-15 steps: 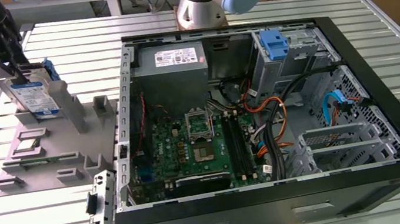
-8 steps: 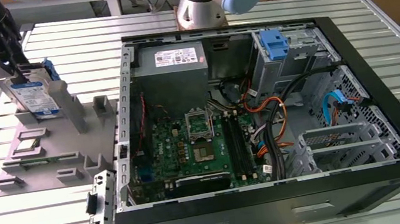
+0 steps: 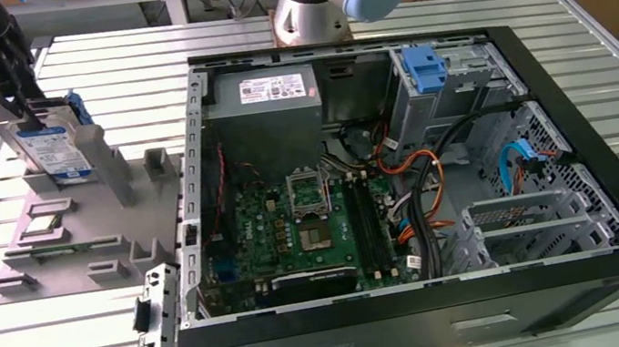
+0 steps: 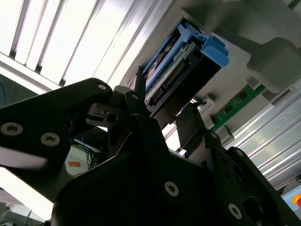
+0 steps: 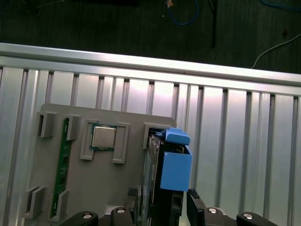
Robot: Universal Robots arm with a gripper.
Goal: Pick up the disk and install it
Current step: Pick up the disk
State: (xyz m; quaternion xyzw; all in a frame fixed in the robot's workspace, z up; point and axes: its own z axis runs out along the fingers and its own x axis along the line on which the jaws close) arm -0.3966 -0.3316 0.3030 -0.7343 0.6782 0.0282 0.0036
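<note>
The gripper straddles the upper end of the disk, which sits directly between its two sides. I cannot tell whether it is clamped. The disk stands upright in a slot of the grey holder at the exterior view's left, beside the open computer case. It looks rigid, probably weighty and sensitive to knocks (its connector edge is exposed), so it is best pinched squarely across its flat faces.

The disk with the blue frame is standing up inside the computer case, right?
Not quite. The disk with the blue frame is standing up in the grey holder, outside the case, as the exterior view shows.
</note>
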